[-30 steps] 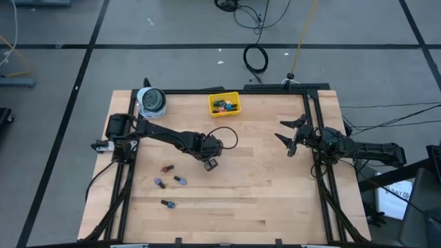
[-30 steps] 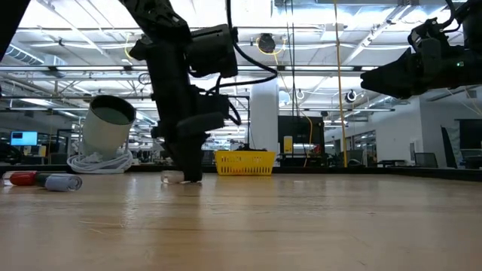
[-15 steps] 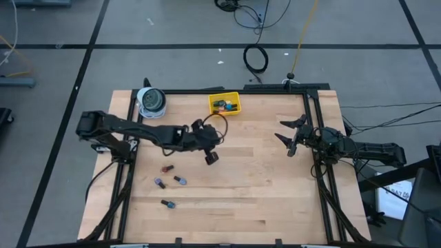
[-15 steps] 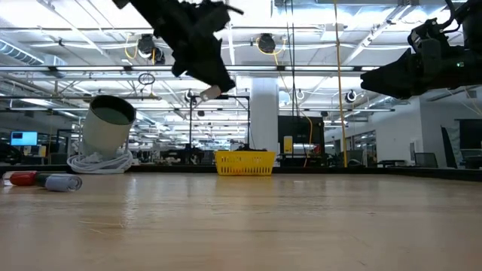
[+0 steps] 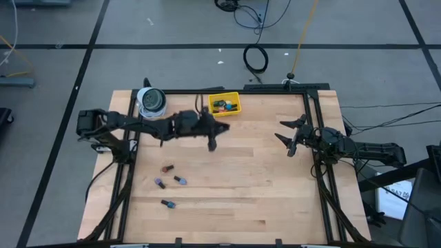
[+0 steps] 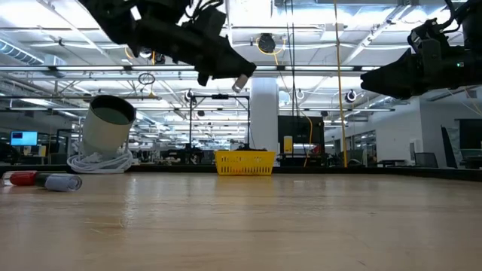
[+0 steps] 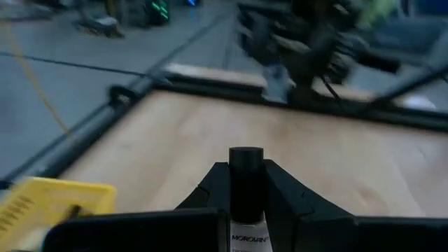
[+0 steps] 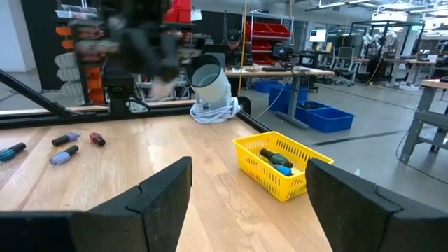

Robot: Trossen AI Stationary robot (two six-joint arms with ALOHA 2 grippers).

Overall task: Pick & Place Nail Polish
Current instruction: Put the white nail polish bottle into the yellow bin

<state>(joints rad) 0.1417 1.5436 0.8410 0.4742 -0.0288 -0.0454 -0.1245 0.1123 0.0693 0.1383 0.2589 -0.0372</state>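
Observation:
My left gripper is shut on a nail polish bottle with a dark cap and a white label, high above the table, just near of the yellow tray. The tray holds several bottles. Several more bottles lie on their sides on the wood at the left: a red one, two bluish ones and one nearer. My right gripper is open and empty, raised at the right side of the table. My left gripper pinches the bottle's dark cap between its two fingers, and the bottle stands across the fingers. The pale body sticks out below the fingertips. In the low view the gripper slants slightly downward, with the bottle lifted clear of the table.
A round grey-white tape roll stands on a coil of white cord at the far left corner. Black frame rails run along the table's sides. Open wood lies in the middle and near part of the table.
My left gripper has risen from the table surface with the bottle and moved toward the far edge, nearer the yellow tray. It has tipped from pointing down to nearly level. The bottle has been lifted clear of the wood.

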